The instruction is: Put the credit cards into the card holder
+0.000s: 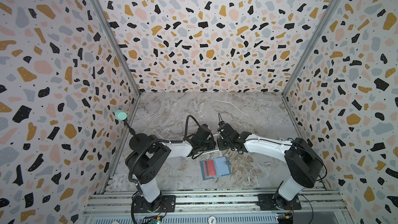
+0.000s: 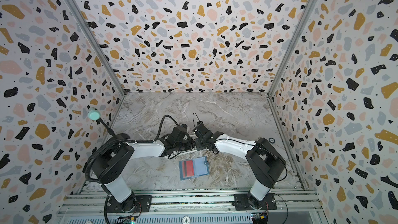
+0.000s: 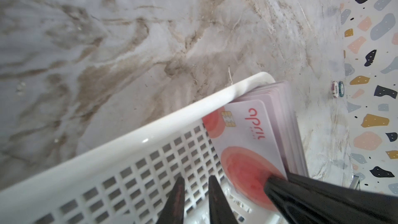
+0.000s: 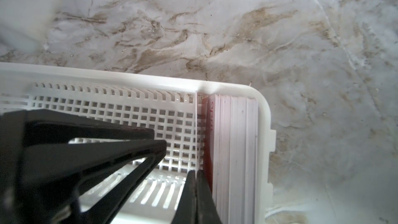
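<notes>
White slotted basket (image 1: 207, 150) sits mid-table on the marble tabletop (image 1: 247, 113). Both arms reach into it from opposite sides, and in both top views their wrists cover most of it.

Credit cards (image 4: 234, 147): the stack stands on edge, packed against one end wall of the basket. Pale faces with the red-orange circle are turned toward the open length of the basket. Front card (image 3: 243, 134) leans a little clear of the rest; its chip and red lettering are legible.

Right gripper (image 4: 196, 172): fingers pressed together, no gap. A thin pale edge runs straight into the seam between them. In the left wrist view, one of its fingers (image 3: 305, 197) lies over the lower corner of the front card's face. This reads as a pinch on the front card. The right wrist view shows that card edge-on only, so the grip is probable, not certain.

Left gripper (image 3: 198, 201): fingers a narrow gap apart, basket mesh visible between them, nothing held. Its tips are inside the basket, near the front card and not touching it.

Card holder (image 1: 220, 165): lies open and flat on the tabletop, just beside the basket on the side toward the arm bases, apart from both grippers. One red-backed card (image 1: 210, 167), dark stripe showing, sits in the leaf nearer the left arm. The other leaf shows light blue, with the snap tab at its outer edge.
</notes>
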Controlling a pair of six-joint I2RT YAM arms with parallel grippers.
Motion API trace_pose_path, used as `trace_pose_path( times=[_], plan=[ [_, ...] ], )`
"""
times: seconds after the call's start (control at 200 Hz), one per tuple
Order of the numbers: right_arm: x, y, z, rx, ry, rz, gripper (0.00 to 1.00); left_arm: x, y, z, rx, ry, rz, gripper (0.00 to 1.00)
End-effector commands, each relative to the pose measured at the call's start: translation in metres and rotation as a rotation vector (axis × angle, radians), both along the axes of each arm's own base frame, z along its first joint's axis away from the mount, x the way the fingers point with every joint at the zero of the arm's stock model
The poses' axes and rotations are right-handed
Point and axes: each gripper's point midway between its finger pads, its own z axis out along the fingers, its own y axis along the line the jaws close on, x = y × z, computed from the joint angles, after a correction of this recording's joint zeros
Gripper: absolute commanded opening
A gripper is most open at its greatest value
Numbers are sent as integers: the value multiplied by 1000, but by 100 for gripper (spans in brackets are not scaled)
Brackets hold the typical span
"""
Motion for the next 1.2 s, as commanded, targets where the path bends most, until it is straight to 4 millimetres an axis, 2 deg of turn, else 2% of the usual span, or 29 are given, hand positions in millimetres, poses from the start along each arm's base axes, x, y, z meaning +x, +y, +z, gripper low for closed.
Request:
trace_pose_path(
  times=[0.0, 0.25, 0.511, 0.851, 1.191],
  plan=[
    [6, 1, 44, 51, -77, -17, 2, -2, 3, 26, -28, -62, -16, 25],
    [-12, -9, 88, 186, -130, -5, 1, -23, 16, 67, -128, -140, -31, 33],
    [-40, -22, 123, 371, -172, 41, 0, -54, 19, 114, -342, -240, -41, 38],
    [-83, -33, 150, 623, -177, 88, 0, -88, 15, 141, -623, -257, -36, 38],
    [-109, -43, 170, 841, -154, 116, 0, -107, 4, 155, -728, -290, -86, 36]
  ],
)
